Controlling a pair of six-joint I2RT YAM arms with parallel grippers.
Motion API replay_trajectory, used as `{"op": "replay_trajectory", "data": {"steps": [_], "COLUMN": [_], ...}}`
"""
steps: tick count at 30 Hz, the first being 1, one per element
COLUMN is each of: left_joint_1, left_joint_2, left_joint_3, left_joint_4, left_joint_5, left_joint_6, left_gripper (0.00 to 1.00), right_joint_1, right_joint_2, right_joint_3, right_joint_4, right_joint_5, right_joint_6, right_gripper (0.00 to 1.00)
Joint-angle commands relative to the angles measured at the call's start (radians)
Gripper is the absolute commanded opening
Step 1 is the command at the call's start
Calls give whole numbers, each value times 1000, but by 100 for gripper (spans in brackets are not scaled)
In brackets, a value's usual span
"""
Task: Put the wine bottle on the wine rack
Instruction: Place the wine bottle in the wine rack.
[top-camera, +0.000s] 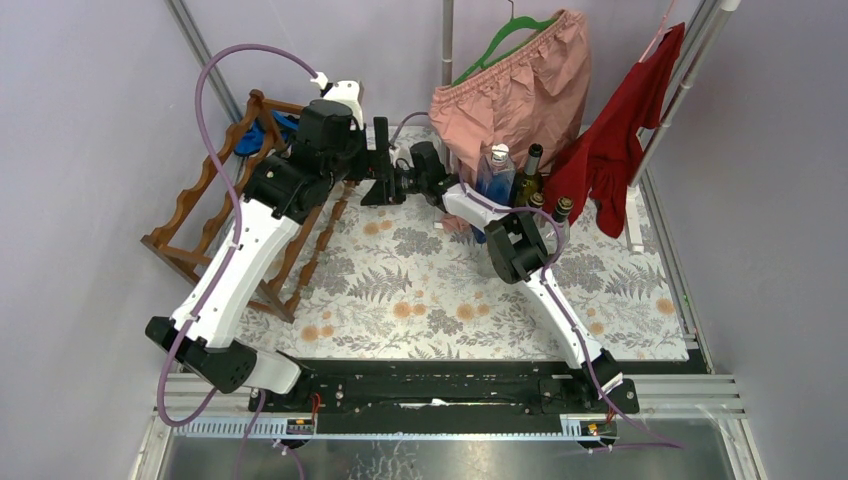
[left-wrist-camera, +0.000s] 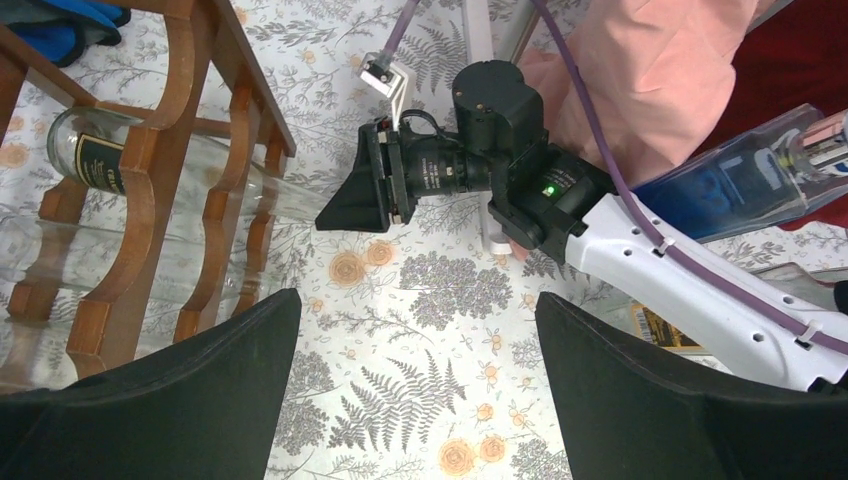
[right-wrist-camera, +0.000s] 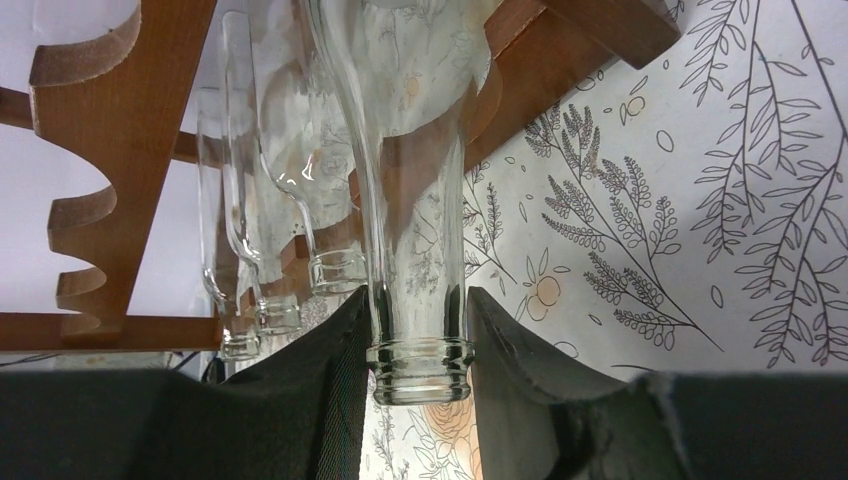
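A clear glass wine bottle (right-wrist-camera: 415, 250) lies with its body inside the reddish-brown wooden wine rack (right-wrist-camera: 95, 180), neck pointing out. My right gripper (right-wrist-camera: 415, 320) is shut on that neck, just behind the lip. In the left wrist view the right gripper (left-wrist-camera: 350, 195) sits at the rack's (left-wrist-camera: 150, 190) open side, with the bottle's (left-wrist-camera: 95, 160) dark-labelled end showing through the rails. My left gripper (left-wrist-camera: 418, 390) hangs open over the floral tablecloth beside the rack, nothing between its fingers. From above, the rack (top-camera: 200, 215) stands at the table's left.
Three more clear bottles (right-wrist-camera: 250, 220) lie in the rack beside the held one. A blue bottle (top-camera: 497, 170) and dark bottles (top-camera: 530, 178) stand at the back right. Pink shorts (top-camera: 515, 90) and a red cloth (top-camera: 625, 130) hang behind them. Something blue (top-camera: 262, 135) lies behind the rack.
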Motion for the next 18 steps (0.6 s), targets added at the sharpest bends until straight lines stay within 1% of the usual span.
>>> {"op": "replay_trajectory", "data": {"steps": [1,8,13,18], "left_joint_1": [15,21,23,31], "left_joint_2": [-1,9,22,25], "left_joint_3": [20,12,12,14], "left_joint_4": [-30,-34,-64,-75], "left_joint_5": [-25,-23,-85,-92], "left_joint_6": [17,22,34,51], "left_gripper": [94,94,94,94], "right_joint_1": [29,32,34,54], "right_joint_2": [79,55,38,15], "right_joint_3": [-56,-52,-62,-63], "right_joint_4": [25,-25,-37,-54], "right_joint_5": [21,49,62,65], "right_joint_6": [117,37,16,-26], "right_gripper": [0,0,0,0]}}
